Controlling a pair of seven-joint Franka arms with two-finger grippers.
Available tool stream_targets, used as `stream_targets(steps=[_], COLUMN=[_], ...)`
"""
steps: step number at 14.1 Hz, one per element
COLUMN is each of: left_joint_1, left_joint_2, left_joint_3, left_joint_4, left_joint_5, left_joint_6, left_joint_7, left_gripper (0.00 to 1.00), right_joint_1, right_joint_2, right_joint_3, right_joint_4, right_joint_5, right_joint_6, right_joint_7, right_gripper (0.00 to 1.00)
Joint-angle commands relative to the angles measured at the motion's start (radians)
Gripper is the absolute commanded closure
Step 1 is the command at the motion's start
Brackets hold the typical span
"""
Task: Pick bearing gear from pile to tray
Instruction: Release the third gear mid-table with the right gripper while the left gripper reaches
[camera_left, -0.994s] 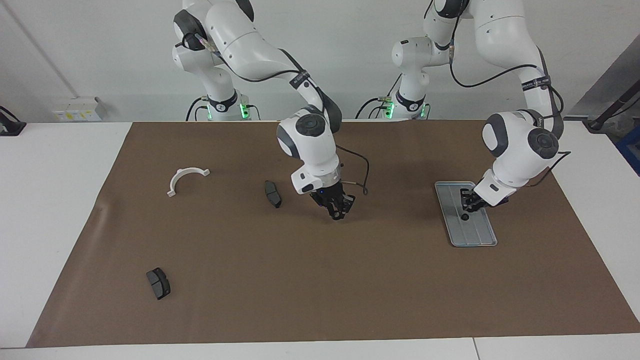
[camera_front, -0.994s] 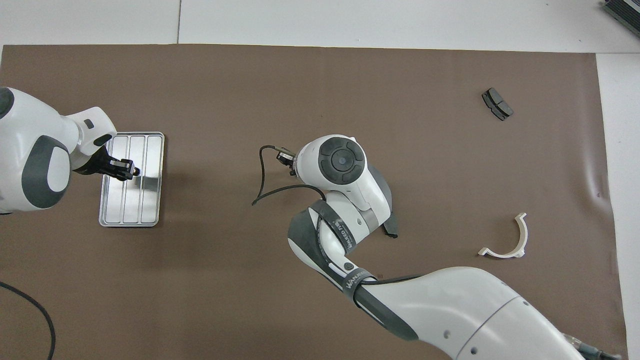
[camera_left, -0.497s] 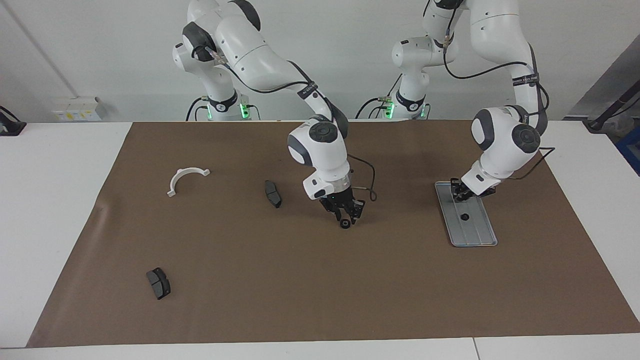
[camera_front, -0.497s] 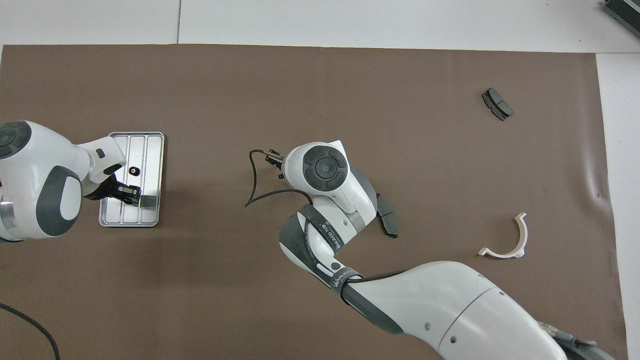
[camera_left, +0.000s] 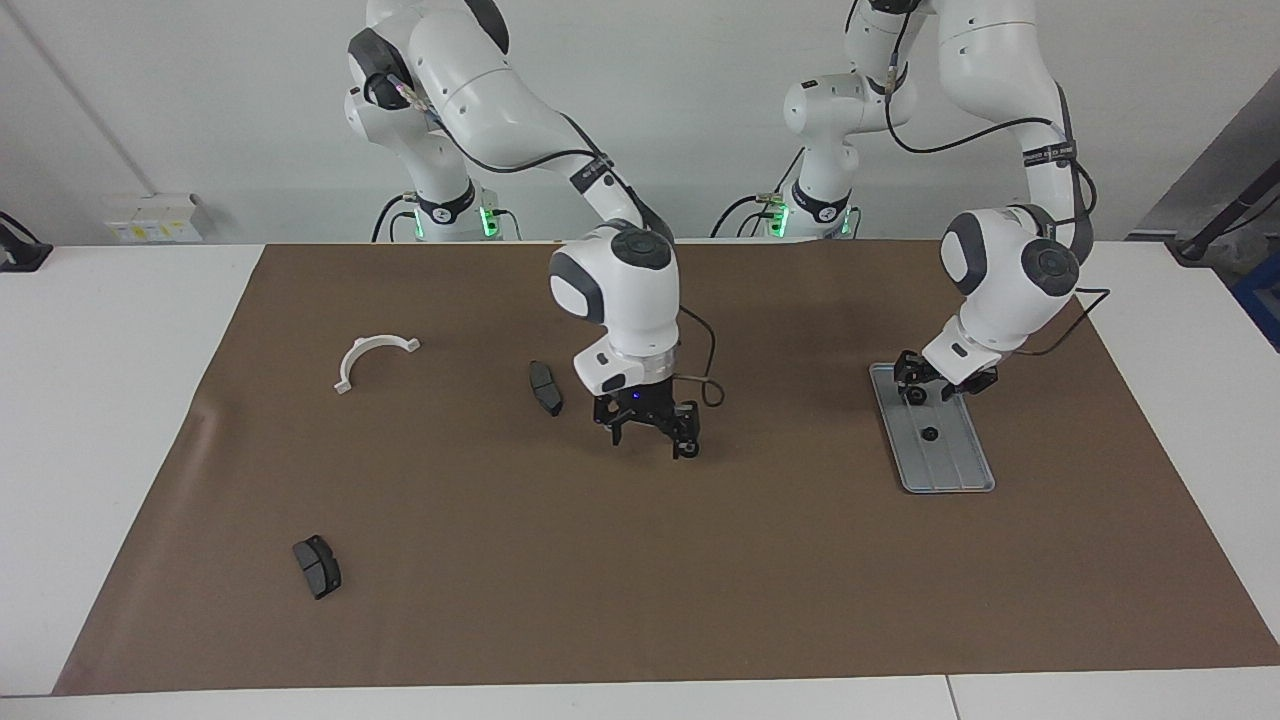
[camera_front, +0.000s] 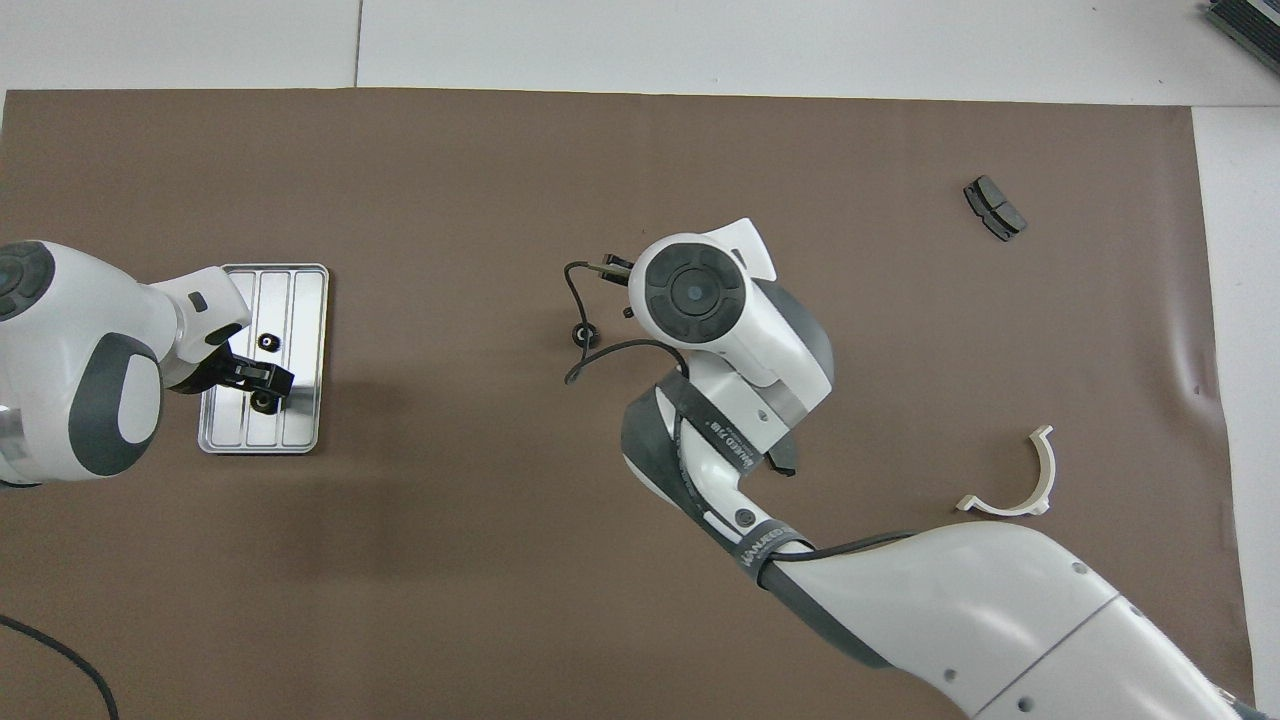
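A small black gear (camera_left: 929, 434) lies in the silver ridged tray (camera_left: 950, 465), also seen from overhead (camera_front: 267, 342) (camera_front: 300, 300). My left gripper (camera_left: 940, 385) (camera_front: 265, 385) is open over the tray's end nearer the robots. A small dark round thing (camera_left: 912, 396) shows at one of its fingertips; I cannot tell what it is. My right gripper (camera_left: 650, 440) is open, low over the middle of the mat. A second black gear (camera_left: 686, 452) (camera_front: 580, 335) lies on the mat, clear of its fingers.
A dark brake pad (camera_left: 545, 387) lies beside the right gripper, partly under the arm in the overhead view (camera_front: 780, 455). Another pad (camera_left: 317, 566) (camera_front: 995, 208) lies farther from the robots. A white half-ring bracket (camera_left: 372, 358) (camera_front: 1015, 480) lies toward the right arm's end.
The right gripper carried a gear at its tip, then turned and opened; the gear now lies on the mat. The left gripper left a gear in the tray and drew back toward the robots.
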Motion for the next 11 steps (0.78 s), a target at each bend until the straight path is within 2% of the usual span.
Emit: stream_targets(steps=[1, 3, 7, 9, 11], left_joint_1=[-0.103, -0.175, -0.315, -0.362, -0.411], left_joint_2=[-0.005, -0.002, 0.026, 0.052, 0.119], left_joint_3=[0.0, -0.001, -0.003, -0.001, 0.0], left_joint_4=[0.042, 0.06, 0.13, 0.19, 0.28], left_joint_5=[-0.002, -0.002, -0.013, -0.056, -0.058], left_joint_6=[0.005, 0.007, 0.016, 0.008, -0.005], left_joint_7=[-0.16, -0.287, -0.54, -0.559, -0.603], left_gripper=[0.28, 0.28, 0.3, 0.31, 0.31], right_joint_1=[-0.115, -0.182, -0.235, -0.267, -0.322], right_joint_2=[-0.119, -0.158, -0.199, -0.225, -0.262], right_joint_3=[0.014, 0.015, 0.017, 0.015, 0.015], right_joint_4=[-0.062, -0.062, -0.062, -0.062, -0.062], right_joint_5=[-0.016, -0.013, 0.002, 0.053, 0.102], right_joint_6=[-0.086, -0.143, -0.182, -0.189, -0.251], right_joint_7=[-0.169, -0.274, -0.301, -0.333, -0.459], right_gripper=[0.0, 0.0, 0.0, 0.0, 0.0])
